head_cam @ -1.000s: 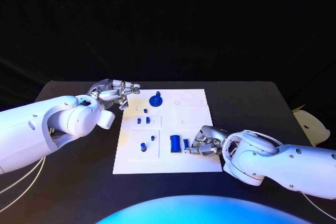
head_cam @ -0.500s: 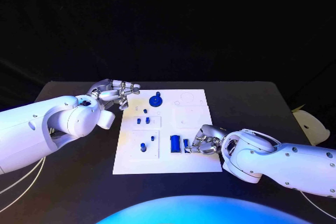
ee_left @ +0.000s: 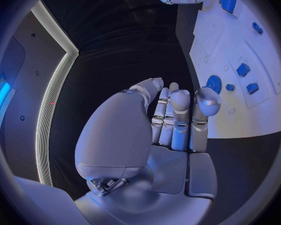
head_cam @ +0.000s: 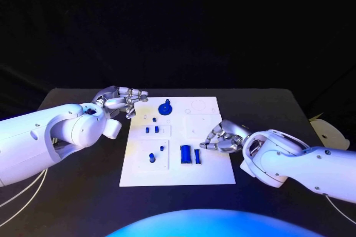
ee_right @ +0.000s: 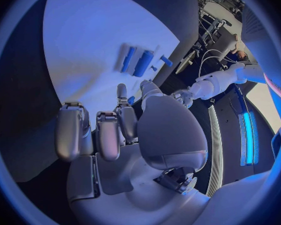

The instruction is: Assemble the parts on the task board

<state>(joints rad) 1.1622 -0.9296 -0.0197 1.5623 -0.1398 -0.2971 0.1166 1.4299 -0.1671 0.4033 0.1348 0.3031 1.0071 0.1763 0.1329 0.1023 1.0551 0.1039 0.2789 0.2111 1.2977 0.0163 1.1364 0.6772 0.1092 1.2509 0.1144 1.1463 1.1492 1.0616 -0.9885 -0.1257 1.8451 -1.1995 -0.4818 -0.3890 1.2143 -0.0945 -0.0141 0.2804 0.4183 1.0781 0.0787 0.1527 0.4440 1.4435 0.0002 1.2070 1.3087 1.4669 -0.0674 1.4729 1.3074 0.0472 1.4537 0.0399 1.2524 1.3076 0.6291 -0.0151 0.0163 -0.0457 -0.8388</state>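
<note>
You raised the right hand (head_cam: pixel 223 137) off the blue bars (head_cam: pixel 191 155) near the board's (head_cam: pixel 211 170) front edge; fingers curled, holding nothing.

Robot lab: black table (head_cam: pixel 82 144), cables (ee_right: pixel 209 22)

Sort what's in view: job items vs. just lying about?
Job: task board; blue parts on it, including the round part, wide bar, narrow bar; left hand, right hand, both holding nothing.
Lying about: white object beyond the table's right edge.
</note>
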